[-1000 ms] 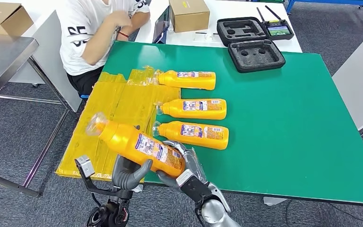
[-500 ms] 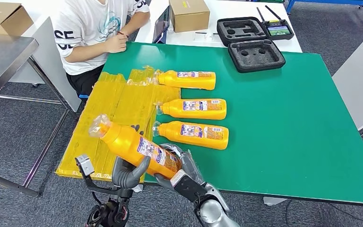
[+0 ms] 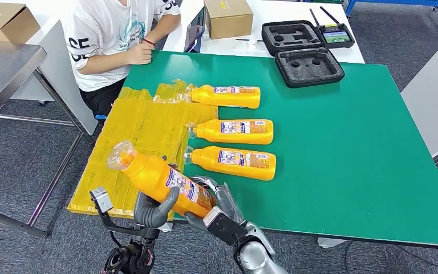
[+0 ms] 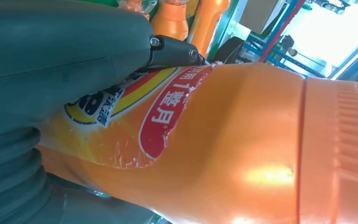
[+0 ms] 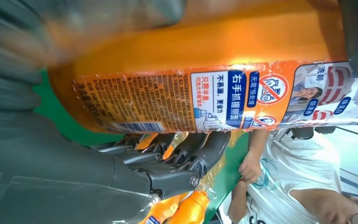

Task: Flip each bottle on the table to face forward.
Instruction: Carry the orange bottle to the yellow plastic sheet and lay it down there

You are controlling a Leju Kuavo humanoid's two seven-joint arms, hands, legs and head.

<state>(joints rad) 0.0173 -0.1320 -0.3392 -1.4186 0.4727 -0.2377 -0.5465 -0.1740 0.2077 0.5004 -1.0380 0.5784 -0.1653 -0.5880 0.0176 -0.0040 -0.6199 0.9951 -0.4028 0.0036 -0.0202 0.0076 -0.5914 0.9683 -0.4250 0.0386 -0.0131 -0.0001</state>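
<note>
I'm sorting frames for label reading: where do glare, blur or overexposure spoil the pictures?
Head view: evenly lit and sharp. Left wrist view: a bright highlight on the held glossy orange plastic bottle, and the background at the upper right is blown out white. Right wrist view: the grey right thumb is blurred, yet the bottle's back label stays legible.

- You can see one orange bottle (image 3: 162,179) lifted off the green table, near its front edge. It tilts, with its cap end up and to the left. Its printed back label faces up.
- Three more orange bottles lie flat on the table in a column: the far bottle (image 3: 226,96), the middle bottle (image 3: 235,131) and the near bottle (image 3: 232,162). Their caps point left, toward the yellow bags.
</note>
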